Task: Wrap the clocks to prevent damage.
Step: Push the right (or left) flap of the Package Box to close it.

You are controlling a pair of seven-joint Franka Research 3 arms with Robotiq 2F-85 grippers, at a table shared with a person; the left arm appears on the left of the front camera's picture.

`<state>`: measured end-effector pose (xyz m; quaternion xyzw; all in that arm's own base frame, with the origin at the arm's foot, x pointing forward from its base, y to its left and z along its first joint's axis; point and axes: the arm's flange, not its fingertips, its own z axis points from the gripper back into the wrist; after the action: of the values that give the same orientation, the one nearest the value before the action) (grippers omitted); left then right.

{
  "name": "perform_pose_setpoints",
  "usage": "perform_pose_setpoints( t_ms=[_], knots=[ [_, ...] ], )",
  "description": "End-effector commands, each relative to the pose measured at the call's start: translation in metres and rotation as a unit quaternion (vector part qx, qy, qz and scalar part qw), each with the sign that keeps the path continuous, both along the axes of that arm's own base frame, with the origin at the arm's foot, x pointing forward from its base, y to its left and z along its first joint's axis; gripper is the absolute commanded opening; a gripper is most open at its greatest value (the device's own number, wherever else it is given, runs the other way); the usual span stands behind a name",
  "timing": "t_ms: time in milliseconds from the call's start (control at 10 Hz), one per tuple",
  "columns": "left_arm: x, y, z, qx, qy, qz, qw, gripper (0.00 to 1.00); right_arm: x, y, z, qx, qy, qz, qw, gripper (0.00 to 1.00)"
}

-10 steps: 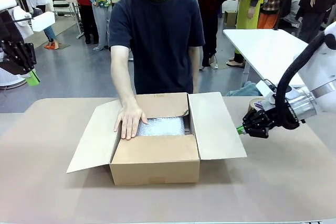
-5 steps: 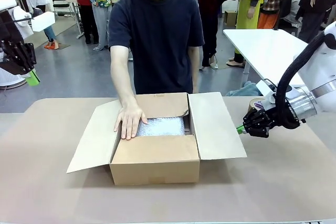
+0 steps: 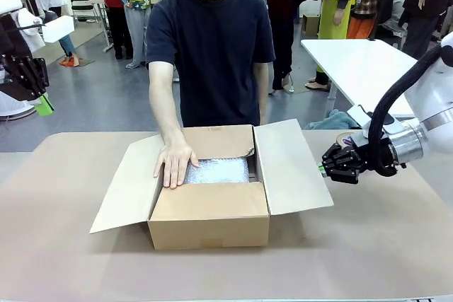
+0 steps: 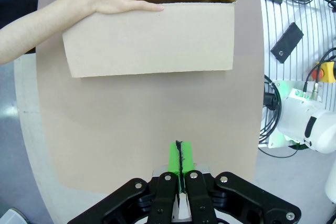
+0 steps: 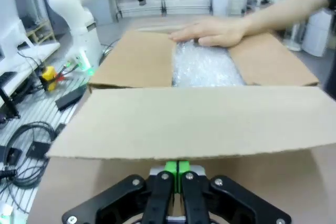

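Note:
The clocks (image 3: 219, 170) lie as a bubble-wrapped whitish bundle inside the open cardboard box (image 3: 209, 221) at the table's middle, also seen past the flap as the clocks (image 5: 206, 65). A person's hand (image 3: 175, 163) rests flat on the bundle's left end and the box edge. My right gripper (image 3: 322, 169) is shut, its green tips against the outer edge of the box's right flap (image 3: 291, 167); that flap (image 5: 194, 124) stands just above the gripper (image 5: 177, 167). My left gripper (image 3: 44, 105) hangs shut, high off the table's left, and the gripper (image 4: 180, 156) looks down on the left flap (image 4: 149, 35).
A brown tape roll (image 3: 345, 136) lies behind my right gripper. The box's left flap (image 3: 126, 185) spreads out over the table. A white table (image 3: 361, 61) stands at the back right. Bare brown tabletop (image 3: 64, 245) lies in front and to both sides.
My right gripper has moved slightly up and left against the right flap, whose outer edge has lifted a little. The person's hand and my left arm have stayed still.

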<state>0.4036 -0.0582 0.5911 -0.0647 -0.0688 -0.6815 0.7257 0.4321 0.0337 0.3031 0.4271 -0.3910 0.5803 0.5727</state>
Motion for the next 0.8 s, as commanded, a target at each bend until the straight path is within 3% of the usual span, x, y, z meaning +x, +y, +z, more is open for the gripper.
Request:
perform_pose_setpoints(
  t_ms=[0,400,700],
  knots=[
    [-0.001,0.001,0.001,-0.002,0.002,-0.001,1.0,0.0,0.017,-0.012,-0.027,0.093,-0.004,0.019,0.995,0.01],
    [-0.001,0.001,0.001,-0.002,0.002,-0.001,1.0,0.0,0.02,-0.006,-0.05,0.132,-0.007,0.027,0.991,0.01],
    [-0.001,0.001,0.001,-0.002,0.002,-0.001,1.0,0.0,0.016,0.012,-0.049,0.156,-0.026,0.013,0.987,0.01]
  ],
)
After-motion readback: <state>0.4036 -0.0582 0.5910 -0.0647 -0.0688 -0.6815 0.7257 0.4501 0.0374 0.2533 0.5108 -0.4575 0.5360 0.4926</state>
